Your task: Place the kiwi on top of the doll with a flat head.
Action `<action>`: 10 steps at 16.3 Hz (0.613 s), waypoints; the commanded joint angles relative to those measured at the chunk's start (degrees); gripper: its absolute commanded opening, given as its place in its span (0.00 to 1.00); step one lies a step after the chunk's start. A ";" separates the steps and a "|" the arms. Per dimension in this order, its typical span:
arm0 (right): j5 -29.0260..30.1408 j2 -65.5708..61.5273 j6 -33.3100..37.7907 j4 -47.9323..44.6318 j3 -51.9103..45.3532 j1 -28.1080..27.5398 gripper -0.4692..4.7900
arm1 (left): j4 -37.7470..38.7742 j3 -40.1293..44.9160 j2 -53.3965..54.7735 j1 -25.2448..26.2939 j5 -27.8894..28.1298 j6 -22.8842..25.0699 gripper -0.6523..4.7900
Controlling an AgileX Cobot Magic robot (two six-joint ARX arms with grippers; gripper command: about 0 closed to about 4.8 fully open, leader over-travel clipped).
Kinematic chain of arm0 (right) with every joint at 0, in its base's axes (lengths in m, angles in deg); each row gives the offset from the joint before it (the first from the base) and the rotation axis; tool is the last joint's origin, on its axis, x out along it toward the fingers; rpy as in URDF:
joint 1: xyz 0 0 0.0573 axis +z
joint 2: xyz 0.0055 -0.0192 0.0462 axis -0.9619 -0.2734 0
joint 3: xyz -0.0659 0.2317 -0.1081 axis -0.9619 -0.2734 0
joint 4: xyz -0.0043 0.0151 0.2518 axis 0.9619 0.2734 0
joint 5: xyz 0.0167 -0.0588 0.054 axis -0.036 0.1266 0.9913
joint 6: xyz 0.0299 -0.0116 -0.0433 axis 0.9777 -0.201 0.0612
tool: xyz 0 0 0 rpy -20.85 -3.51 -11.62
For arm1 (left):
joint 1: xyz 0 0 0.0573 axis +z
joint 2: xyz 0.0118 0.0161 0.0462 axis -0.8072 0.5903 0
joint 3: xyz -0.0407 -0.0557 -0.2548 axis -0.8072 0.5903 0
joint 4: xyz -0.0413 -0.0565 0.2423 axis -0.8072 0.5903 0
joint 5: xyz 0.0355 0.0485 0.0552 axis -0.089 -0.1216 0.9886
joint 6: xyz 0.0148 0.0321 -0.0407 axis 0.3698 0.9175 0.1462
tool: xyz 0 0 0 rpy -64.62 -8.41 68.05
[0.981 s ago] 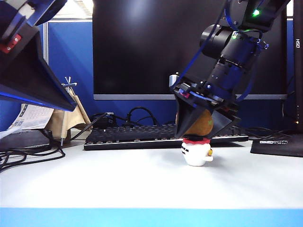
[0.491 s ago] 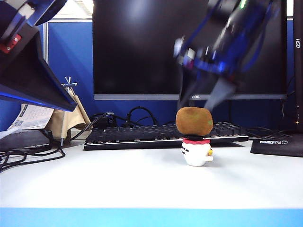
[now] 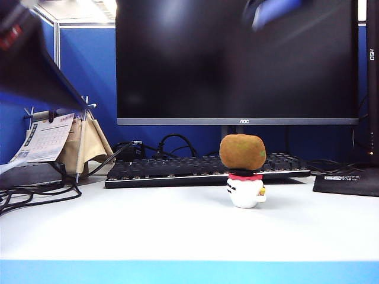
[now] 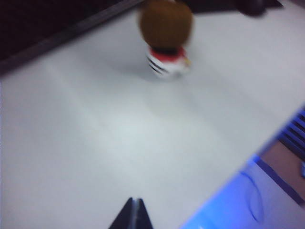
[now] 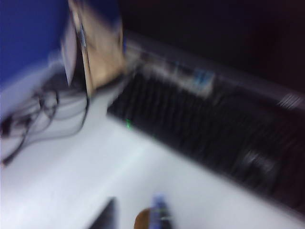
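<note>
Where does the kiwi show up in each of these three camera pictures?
Exterior view: the kiwi sits on the doll with a flat head, right of centre, in front of the keyboard.
Left wrist view: kiwi at the far end of the white table, blurred, on the doll.
Right wrist view: a brown blur at the lower edge, perhaps the kiwi; cannot tell.
Shared landmark: the keyboard.

Ahead of me: a black keyboard (image 3: 201, 168) beneath a dark monitor (image 3: 237, 59); cables (image 3: 35, 192) and a paper calendar (image 3: 44, 139) sit far left.
</note>
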 commanded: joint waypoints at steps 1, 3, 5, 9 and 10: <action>-6.86 10.99 1.01 -4.33 -8.83 0.00 0.28 | -2.75 2.38 -6.78 -0.09 2.10 0.83 0.11; -10.86 18.91 3.34 -6.80 -16.81 0.00 0.28 | -2.67 5.16 -11.58 -0.09 2.10 0.42 0.11; -17.20 30.67 5.88 -10.38 -28.87 0.00 0.28 | -2.49 9.40 -18.16 -0.09 3.98 -0.50 0.11; -25.27 51.91 9.29 -11.13 -46.12 0.00 0.28 | -2.43 15.28 -25.88 -0.09 18.10 -4.59 0.11; -26.21 58.10 9.27 -11.10 -50.18 0.00 0.28 | -2.43 16.22 -26.29 -0.07 21.29 -4.59 0.11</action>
